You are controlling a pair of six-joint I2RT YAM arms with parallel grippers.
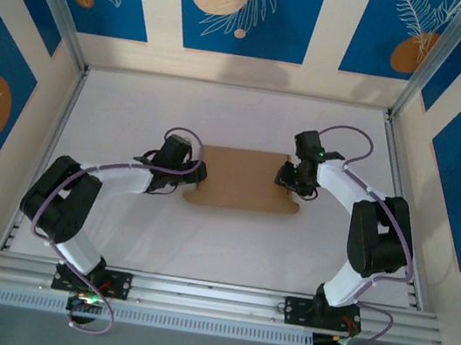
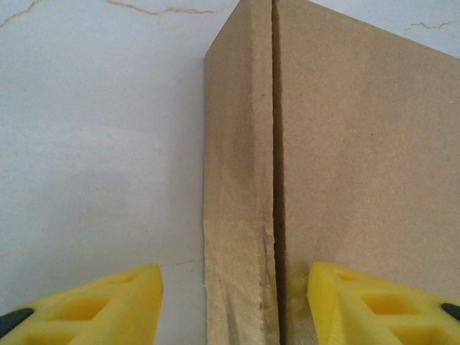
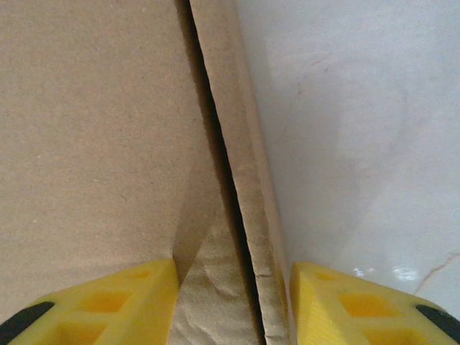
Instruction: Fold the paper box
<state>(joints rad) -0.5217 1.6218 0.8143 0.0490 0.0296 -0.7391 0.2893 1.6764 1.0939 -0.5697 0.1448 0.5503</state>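
**Both grippers astride the box's end flaps, nothing clamped**

The paper box [image 1: 243, 179] lies flat mid-table [image 1: 200, 247], long side running left-right between the two arms. The left gripper [image 2: 236, 287] sits at its left end, jaws apart, w/ the raised left flap [image 2: 241, 180] standing between the yellow fingers [image 2: 108, 302] and a gap on each side. The right gripper [image 3: 233, 269] is at the other end, also spread. The right flap [image 3: 253, 208] is just beside one finger and clear of the other (contact too close to call).

Handling, my read: thin brown cardboard, light, stiff across panels but prob. bends readily at creases. Matte surface, so pads should hold OK. Flap edges by both grippers look crinkled, so it dents easily; pinch gently. Best hold is each flap near its fold line, both ends together, else the sheet may slide on the smooth table.
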